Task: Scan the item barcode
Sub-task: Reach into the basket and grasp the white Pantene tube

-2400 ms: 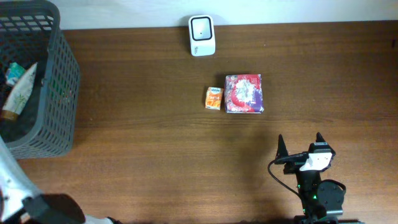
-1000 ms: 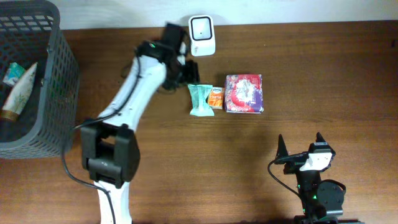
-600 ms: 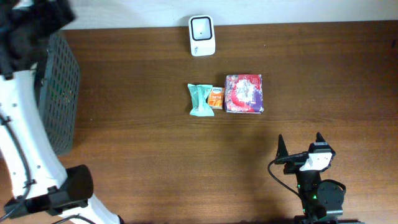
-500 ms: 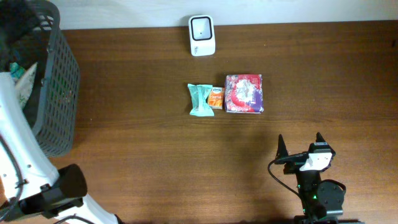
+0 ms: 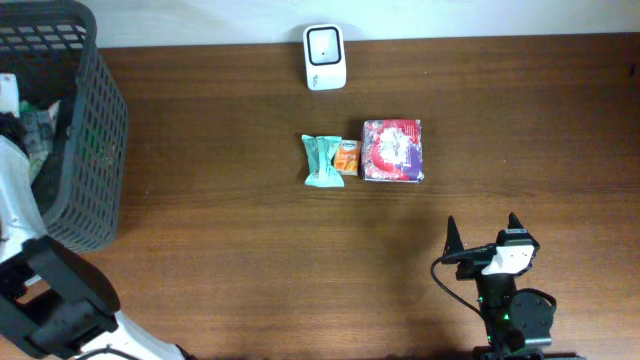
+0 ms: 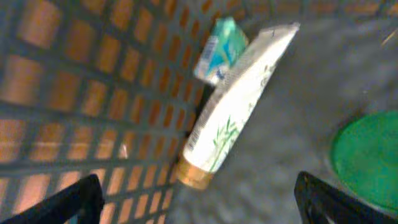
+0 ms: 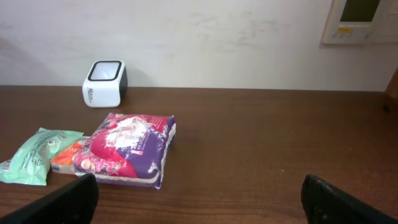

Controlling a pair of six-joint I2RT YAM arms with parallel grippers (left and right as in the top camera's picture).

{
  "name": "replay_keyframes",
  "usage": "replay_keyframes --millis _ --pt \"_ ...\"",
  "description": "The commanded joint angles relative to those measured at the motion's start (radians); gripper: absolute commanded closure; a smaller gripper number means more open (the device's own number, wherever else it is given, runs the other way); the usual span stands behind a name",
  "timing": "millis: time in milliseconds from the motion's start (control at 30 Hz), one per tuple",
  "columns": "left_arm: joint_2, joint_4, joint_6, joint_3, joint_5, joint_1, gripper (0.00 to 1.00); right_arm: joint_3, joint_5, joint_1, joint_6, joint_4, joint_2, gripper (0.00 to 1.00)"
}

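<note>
Inside the grey mesh basket (image 5: 95, 140), the left fingers (image 6: 68, 202) hang spread and empty over the white gold-capped tube (image 6: 233, 106) lying against the wall; straddling its mid-body across the narrow width looks wisest, while the right fingers (image 7: 62, 202) rest open, holding nothing.

White scanner (image 5: 325, 57) stands upright at the table's (image 5: 250, 250) far edge. Green packet (image 5: 320, 161), orange packet (image 5: 347, 158) and red-purple pack (image 5: 393, 150) lie flat mid-table, touching in a row.
</note>
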Motion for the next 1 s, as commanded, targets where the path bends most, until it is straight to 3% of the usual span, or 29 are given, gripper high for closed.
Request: replay_keyframes --millis 0,133,233,400,667,933,967 --pt "0.06 0.031 0.045 -0.052 -0.006 0.058 0.07 -0.008 0.005 -0.007 0.003 -0.002 -0.005 0.01" --pt "0.14 0.026 0.045 -0.052 0.001 0.104 0.16 -0.008 0.005 -0.007 0.003 -0.002 -0.005 0.01" --pt "0.171 0.036 0.152 -0.052 0.141 0.115 0.2 -0.008 0.005 -0.007 0.003 -0.002 -0.005 0.01" --pt "0.215 0.118 0.151 -0.052 0.154 0.111 0.26 -0.008 0.005 -0.007 0.003 -0.002 -0.005 0.02" --pt "0.253 0.245 0.147 -0.052 0.154 0.111 0.3 -0.008 0.005 -0.007 0.003 -0.002 -0.005 0.01" --pt "0.35 0.197 0.147 -0.052 0.155 0.114 0.3 -0.008 0.005 -0.007 0.003 -0.002 -0.005 0.01" --pt "0.357 0.168 0.147 -0.052 0.154 0.114 0.43 -0.008 0.005 -0.007 0.003 -0.002 -0.005 0.01"
